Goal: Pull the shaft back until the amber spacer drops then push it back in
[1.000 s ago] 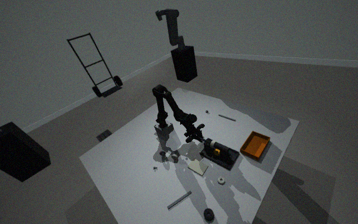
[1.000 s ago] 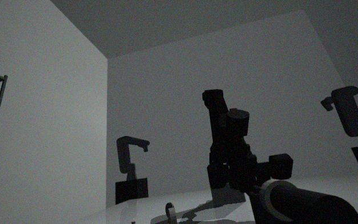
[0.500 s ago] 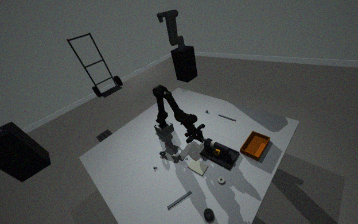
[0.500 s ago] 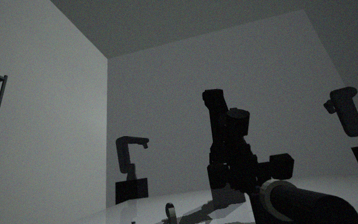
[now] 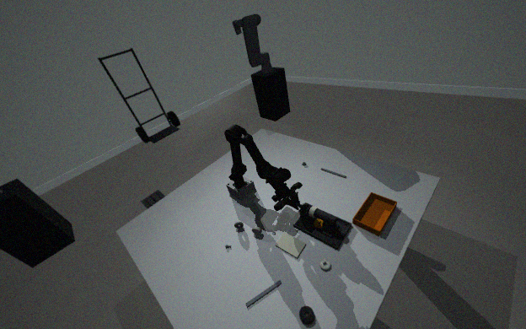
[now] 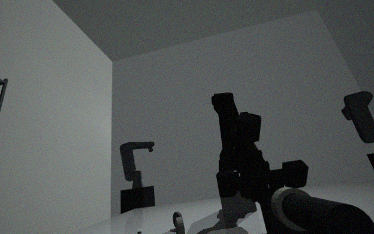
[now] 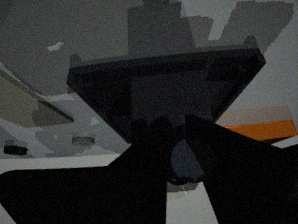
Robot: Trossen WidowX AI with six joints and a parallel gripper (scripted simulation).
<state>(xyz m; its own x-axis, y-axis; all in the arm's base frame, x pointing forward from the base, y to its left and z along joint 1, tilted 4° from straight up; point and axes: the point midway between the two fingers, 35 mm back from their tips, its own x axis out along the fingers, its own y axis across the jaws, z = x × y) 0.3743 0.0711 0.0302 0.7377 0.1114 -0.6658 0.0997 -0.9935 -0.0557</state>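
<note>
Right of centre in the top view, we have the gripper (image 5: 300,206) (image 6: 271,195) (image 7: 174,123) nearly closed, clamped on the shaft (image 5: 304,208) (image 7: 185,162). The amber spacer (image 5: 318,221) shows over the dark base plate (image 5: 305,228) (image 7: 165,56); whether it hangs or has dropped, we cannot tell. If we misjudge that in this gloom and pull too far, another spacer could come off; a sideways tilt could jam the shaft on its return, and a fallen spacer underneath might block it
</note>
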